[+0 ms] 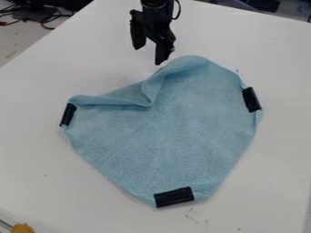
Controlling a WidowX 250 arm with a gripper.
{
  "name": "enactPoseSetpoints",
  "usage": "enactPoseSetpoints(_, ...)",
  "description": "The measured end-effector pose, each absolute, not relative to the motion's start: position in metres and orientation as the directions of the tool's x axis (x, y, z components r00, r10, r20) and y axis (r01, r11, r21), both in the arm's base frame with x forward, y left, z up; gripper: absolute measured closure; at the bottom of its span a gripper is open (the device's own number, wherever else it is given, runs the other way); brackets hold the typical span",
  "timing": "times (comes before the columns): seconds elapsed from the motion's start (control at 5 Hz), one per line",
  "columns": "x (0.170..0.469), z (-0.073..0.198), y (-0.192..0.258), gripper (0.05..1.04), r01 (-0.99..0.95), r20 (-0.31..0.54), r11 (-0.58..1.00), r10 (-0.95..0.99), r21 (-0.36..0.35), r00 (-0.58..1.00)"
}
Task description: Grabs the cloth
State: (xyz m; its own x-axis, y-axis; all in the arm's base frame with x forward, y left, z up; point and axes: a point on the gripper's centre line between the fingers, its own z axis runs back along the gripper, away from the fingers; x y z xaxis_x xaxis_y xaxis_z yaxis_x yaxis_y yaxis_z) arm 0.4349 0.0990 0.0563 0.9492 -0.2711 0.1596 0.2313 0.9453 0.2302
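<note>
One cloth [173, 132]: pale blue, spread on the counter [36, 168], just past the fingertips and mostly on the camera's side of my jaws.
Jaws: parted, with nothing between them; they hang down at the end of the black arm [158, 8], close by the cloth's nearest edge. I can't tell from here whether the lower fingertip touches the fabric.
Long axis: none that I'd trust. The cloth looks about as broad across the jaws' front as it runs away from them, so I'd judge by its edges instead.
Pointing: it narrows to a blunt corner away from the jaws, where one black strip [173, 197] sits; two side strips [251, 99] flank the broader part.
Fold [157, 85]: a loose raised ridge, starting beside the jaws and running inward over the cloth; to me it looks the easiest place to pinch.
Next move: I'd want a short shift toward that fold, some lowering, then a squeeze. Too high, and I'd likely close on air; too shallow, and the fabric could slip out.
</note>
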Motion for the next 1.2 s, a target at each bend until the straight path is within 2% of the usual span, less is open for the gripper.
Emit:
enactPoseSetpoints(0.2,0.419,0.087,0.07,0.084,0.196,0.177,0.951,-0.241,0.238,0.954)
enactPoseSetpoints(0.4,0.373,0.083,0.044,0.084,0.087,0.137,0.984,-0.109,0.157,0.985)
enactPoseSetpoints(0.6,0.321,0.058,0.036,0.084,-0.064,0.129,0.992,0.05,0.113,0.99)
enactPoseSetpoints(0.8,0.276,0.035,0.035,0.084,-0.128,0.12,0.985,0.115,0.112,0.986)
enactPoseSetpoints(1.2,0.266,0.006,0.05,0.084,-0.169,0.13,0.982,0.158,0.082,0.979)
